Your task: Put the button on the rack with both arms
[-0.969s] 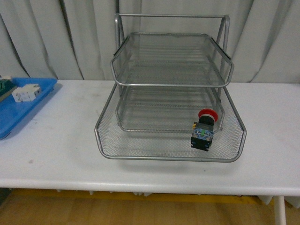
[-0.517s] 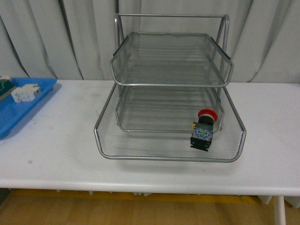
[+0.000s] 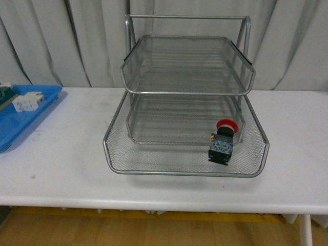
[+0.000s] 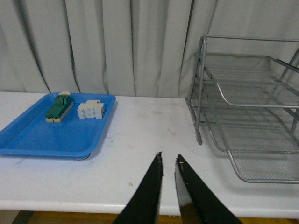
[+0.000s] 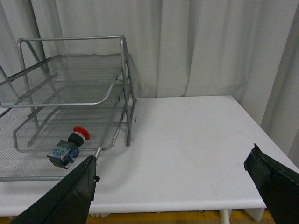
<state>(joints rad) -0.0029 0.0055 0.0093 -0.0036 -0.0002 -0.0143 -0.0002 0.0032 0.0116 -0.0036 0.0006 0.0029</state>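
Note:
The button, red cap on a black body, lies tilted on the lowest tier of the silver wire rack, near its front right corner. It shows too in the right wrist view as the button inside the rack. No arm appears in the front view. My right gripper is open and empty, held over the bare table to the right of the rack. My left gripper is shut on nothing, above the table between the blue tray and the rack.
A blue plastic tray at the table's left holds a green-topped block and a white block; the front view shows the tray too. Grey curtains hang behind. The table's front edge is close.

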